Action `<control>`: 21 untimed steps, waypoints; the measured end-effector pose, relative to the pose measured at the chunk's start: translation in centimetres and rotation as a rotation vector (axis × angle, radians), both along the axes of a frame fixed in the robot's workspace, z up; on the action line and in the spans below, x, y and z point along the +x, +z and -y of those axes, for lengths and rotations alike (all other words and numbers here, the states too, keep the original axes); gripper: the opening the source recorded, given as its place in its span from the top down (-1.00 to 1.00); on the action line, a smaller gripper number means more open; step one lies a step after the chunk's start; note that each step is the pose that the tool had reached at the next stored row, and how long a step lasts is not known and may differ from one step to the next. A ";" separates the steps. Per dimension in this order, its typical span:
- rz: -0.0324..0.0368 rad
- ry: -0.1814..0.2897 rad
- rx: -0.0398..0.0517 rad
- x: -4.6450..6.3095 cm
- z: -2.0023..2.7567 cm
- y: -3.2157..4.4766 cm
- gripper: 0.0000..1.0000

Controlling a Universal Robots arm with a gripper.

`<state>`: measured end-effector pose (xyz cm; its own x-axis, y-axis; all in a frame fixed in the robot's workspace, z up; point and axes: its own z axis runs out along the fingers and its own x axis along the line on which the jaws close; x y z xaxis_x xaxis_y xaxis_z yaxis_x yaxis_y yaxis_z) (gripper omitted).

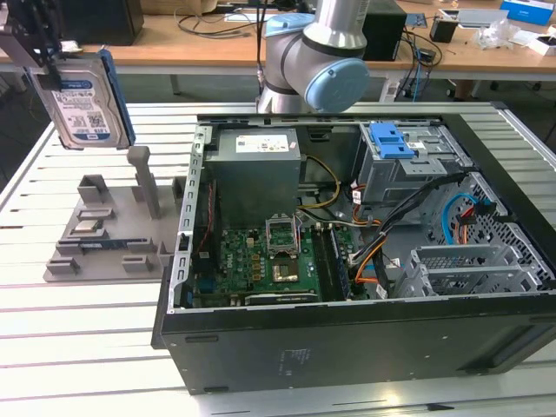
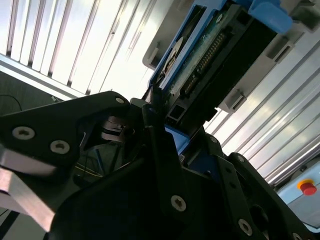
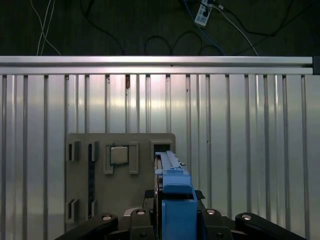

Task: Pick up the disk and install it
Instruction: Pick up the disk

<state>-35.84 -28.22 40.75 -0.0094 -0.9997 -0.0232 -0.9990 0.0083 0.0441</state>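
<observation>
Claw (image 1: 45, 62) grips the disk (image 1: 84, 102) (upright, seemingly) clear above the holder (image 1: 109, 261); open air around.

The open computer case (image 1: 347, 347) lies on its side on the slatted metal tabletop (image 1: 69, 339). Inside it:

- A green motherboard (image 1: 261, 261) sits toward the exterior view's left.
- A grey power supply (image 1: 256, 165) with a white sticker sits behind the motherboard.
- A drive cage (image 1: 408, 174) carries a blue plastic latch (image 1: 393, 139) (orange, black and blue cables run nearby).

A grey fixture plate (image 1: 95, 248) with one upright post rests just beside the case, at the exterior view's left. In the first wrist view, a small square chip (image 3: 119, 155) sits in a recess of this plate.
</observation>
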 end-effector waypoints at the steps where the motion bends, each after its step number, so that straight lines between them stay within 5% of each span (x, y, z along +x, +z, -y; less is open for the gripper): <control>1: -0.0001 0.000 0.0000 0.0 0.00 0.22 0.26; 10: 0.0000 0.000 0.0000 0.0 0.00 2.60 0.26; 21: -0.0001 0.000 0.0000 0.0 0.00 6.48 0.26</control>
<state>-35.84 -28.22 47.24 -0.0094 -0.9997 -0.0231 -0.9990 0.0083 0.0441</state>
